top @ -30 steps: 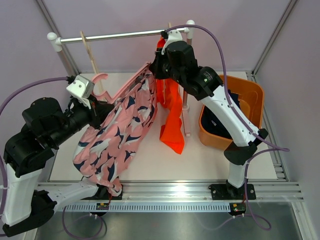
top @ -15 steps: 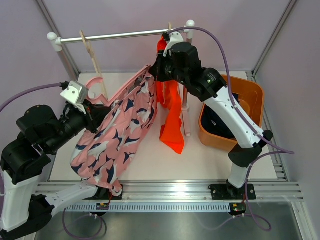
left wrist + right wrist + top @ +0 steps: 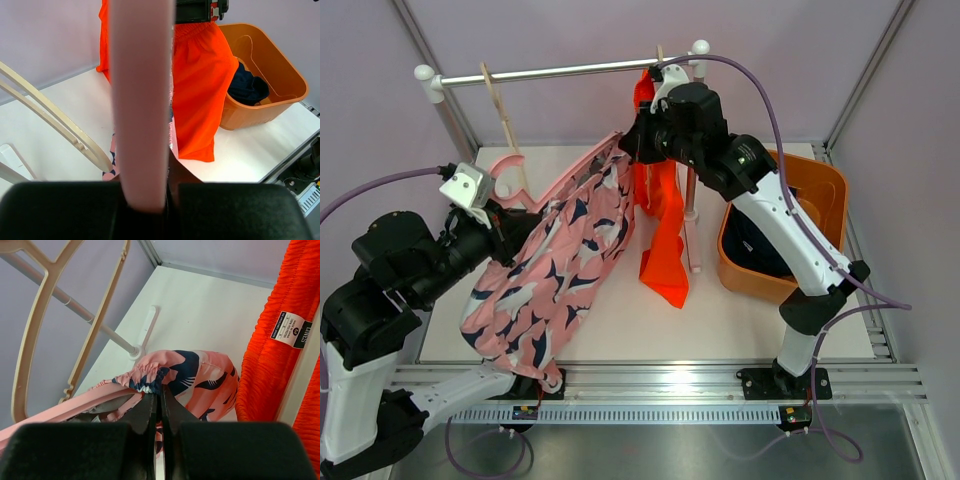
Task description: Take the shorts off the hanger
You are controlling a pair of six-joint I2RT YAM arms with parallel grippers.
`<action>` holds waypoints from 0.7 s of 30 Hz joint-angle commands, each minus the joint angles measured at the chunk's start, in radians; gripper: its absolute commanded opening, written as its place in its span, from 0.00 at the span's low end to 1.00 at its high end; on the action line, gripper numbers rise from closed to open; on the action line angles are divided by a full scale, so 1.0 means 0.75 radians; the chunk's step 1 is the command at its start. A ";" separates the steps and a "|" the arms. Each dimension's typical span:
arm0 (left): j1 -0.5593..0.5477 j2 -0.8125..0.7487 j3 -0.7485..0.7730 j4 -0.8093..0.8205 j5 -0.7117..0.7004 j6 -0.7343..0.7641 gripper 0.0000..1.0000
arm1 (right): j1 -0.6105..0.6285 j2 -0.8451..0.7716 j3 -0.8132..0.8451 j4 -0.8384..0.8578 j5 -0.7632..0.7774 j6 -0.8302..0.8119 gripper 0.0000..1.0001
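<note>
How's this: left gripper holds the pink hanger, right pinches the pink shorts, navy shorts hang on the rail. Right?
No. The navy shorts lie in the bin, not on the rail; the left wrist view shows it. The rest stands.

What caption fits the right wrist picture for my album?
Right gripper shut on the pink patterned shorts, orange shorts hanging alongside.

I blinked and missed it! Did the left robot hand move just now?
Yes. The left gripper slid left and toward the near edge, away from the metal rail.
</note>
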 commanded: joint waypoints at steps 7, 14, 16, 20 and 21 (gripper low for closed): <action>-0.004 -0.171 0.103 0.195 -0.050 -0.001 0.00 | -0.328 -0.028 -0.077 -0.113 0.341 -0.056 0.00; -0.004 -0.196 0.054 0.269 -0.058 0.001 0.00 | -0.363 -0.044 -0.124 -0.099 0.168 -0.027 0.00; -0.004 -0.210 -0.011 0.316 -0.062 -0.009 0.00 | -0.327 -0.073 -0.169 -0.082 0.163 -0.025 0.00; -0.004 -0.231 -0.153 0.518 -0.068 -0.046 0.00 | -0.065 -0.128 -0.234 -0.050 0.308 -0.074 0.00; -0.004 -0.220 -0.165 0.535 -0.082 -0.052 0.00 | 0.059 -0.138 -0.244 -0.039 0.325 -0.080 0.00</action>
